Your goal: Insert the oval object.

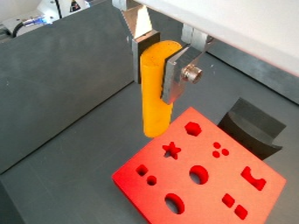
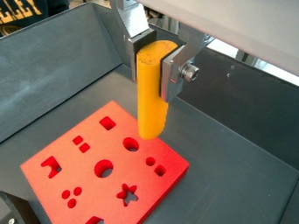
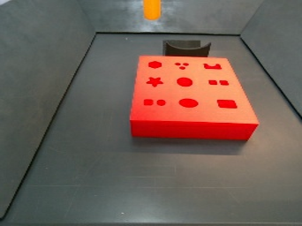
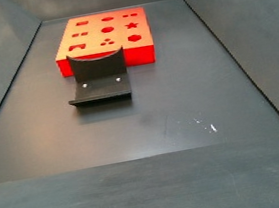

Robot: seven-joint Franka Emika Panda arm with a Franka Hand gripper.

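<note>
Gripper: gripper [image 1: 163, 63] high above the flat red plastic block [image 3: 189, 93] of shaped holes.
Fingers: closed on the slim orange-yellow oval peg [image 1: 156, 92].
Peg axis: hangs vertical, tip above the block, well clear.

The gripper [image 1: 163, 63] hangs above the bin floor [image 3: 106, 168] with the oval object [image 1: 156, 92] upright between its fingers [image 1: 180, 74], the peg's lower end above the red block [image 1: 201, 171] near its edge. In a side view the fixture [image 4: 100, 87] stands on the floor just before the block, close to its near side.
</note>
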